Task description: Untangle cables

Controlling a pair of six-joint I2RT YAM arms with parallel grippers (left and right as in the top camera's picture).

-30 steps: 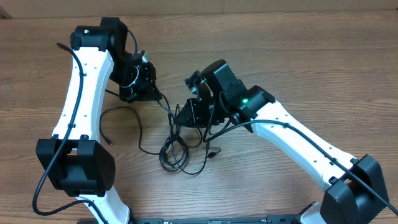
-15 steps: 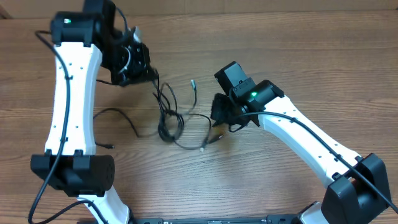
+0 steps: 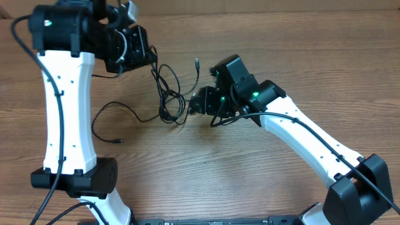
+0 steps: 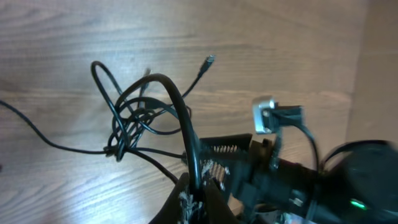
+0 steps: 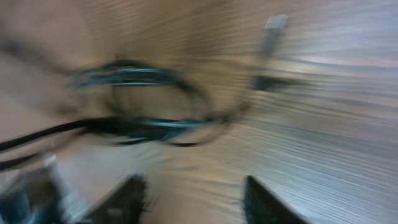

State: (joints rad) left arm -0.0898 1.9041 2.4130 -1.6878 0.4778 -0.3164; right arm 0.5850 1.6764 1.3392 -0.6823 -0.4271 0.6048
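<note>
A bare wooden table (image 3: 300, 56) lies under me, with only the black cables (image 3: 167, 94) over it. My left gripper (image 4: 194, 198) is pinched shut on one strand (image 4: 180, 112), which arches away from it and runs down into the knot (image 4: 134, 118) hanging above the wood between my two arms. My right gripper (image 5: 194, 186) sits just beside that knot, jaws apart with nothing between them, though its view is badly smeared. One plug (image 3: 196, 61) juts free beyond the knot, and a long tail (image 3: 106, 115) trails off to the left. I judge I'm mid-pull, with the loops not yet parted. Next, the right gripper should close on a different loop and draw against the left.
</note>
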